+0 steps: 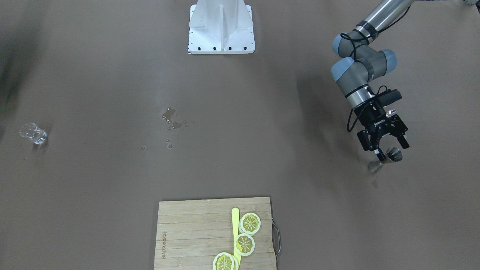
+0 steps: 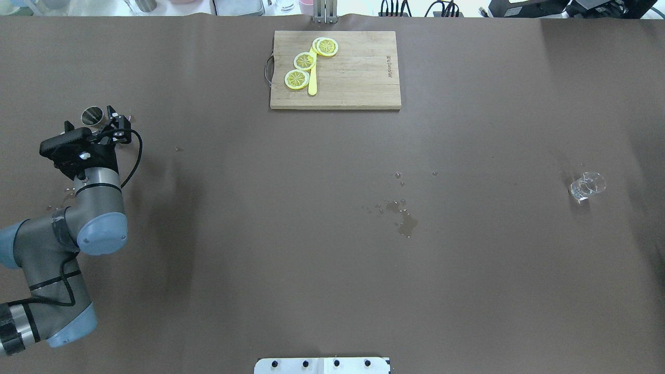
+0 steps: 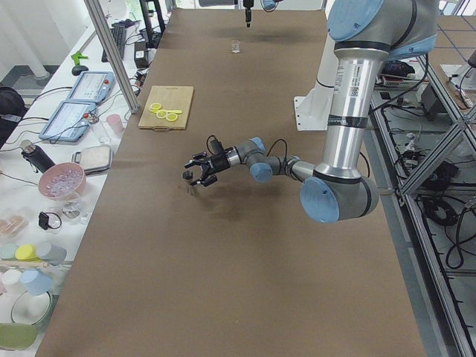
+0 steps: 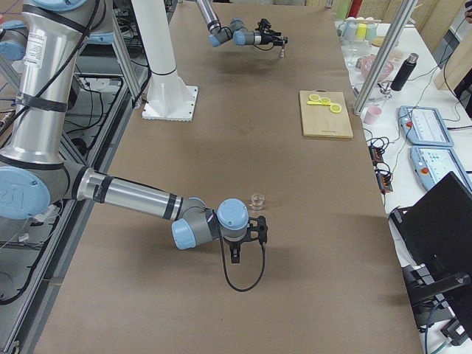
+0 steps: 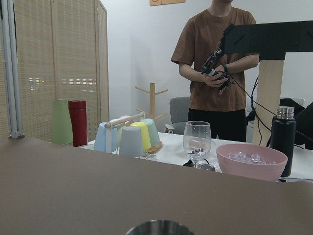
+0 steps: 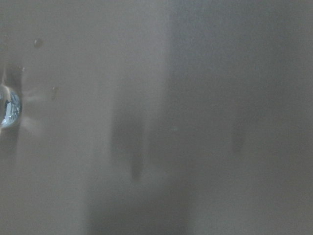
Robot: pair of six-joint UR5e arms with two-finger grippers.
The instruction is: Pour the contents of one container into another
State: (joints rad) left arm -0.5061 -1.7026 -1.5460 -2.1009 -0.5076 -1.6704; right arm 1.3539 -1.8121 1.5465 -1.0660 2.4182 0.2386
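A small steel cup (image 2: 92,115) stands on the brown table near the robot's left end, also seen as steel cup (image 1: 393,153). My left gripper (image 2: 89,119) is low over the table and open, one finger on each side of the cup without squeezing it. The cup's rim (image 5: 159,228) shows at the bottom of the left wrist view. A clear glass (image 2: 587,185) stands far off toward the right end, glass (image 1: 33,133). My right gripper (image 4: 236,254) hangs close to the glass (image 4: 257,199); it is open. The glass (image 6: 7,105) sits at the right wrist view's left edge.
Spilled water (image 2: 402,215) spots the middle of the table. A wooden cutting board (image 2: 358,78) with lemon slices (image 2: 304,61) and a yellow knife (image 2: 312,83) lies at the far edge. The robot's white base (image 1: 221,26) stands at the near edge. A person stands beyond the table's far edge.
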